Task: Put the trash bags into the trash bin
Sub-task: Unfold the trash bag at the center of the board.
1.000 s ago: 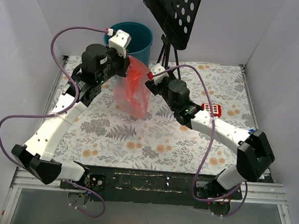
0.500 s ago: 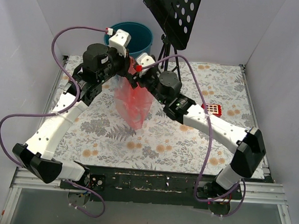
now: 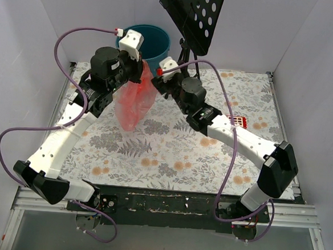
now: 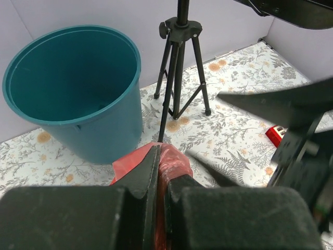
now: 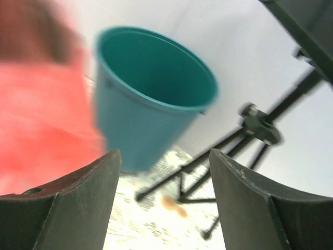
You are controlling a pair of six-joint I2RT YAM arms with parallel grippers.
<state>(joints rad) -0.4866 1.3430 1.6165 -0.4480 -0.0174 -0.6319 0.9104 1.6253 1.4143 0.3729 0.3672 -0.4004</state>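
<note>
Top external view: bag (image 3: pixel 131 102) hangs just near of bin (image 3: pixel 156 39), pinched in left pincer (image 4: pixel 160 156). Right pincer (image 5: pixel 162 156) wide, empty. Nothing binned; carry-over and release remain.

The bin (image 4: pixel 78 94) is smooth teal plastic with a soft sheen and a rolled rim. Just in front of it, the bag (image 3: pixel 133 100) is thin red film, crinkled, translucent and faintly glossy. The table cover (image 3: pixel 170 154) under the bin looks matt, printed with grey ferns and orange flowers. Right of the bin, the tripod (image 4: pixel 179 67) has black, semi-gloss legs. The fingers (image 5: pixel 244 208) of the right gripper (image 5: pixel 162 156) are matt black and slightly grainy. The arm covers (image 3: pixel 59 143) are smooth white plastic.
</note>
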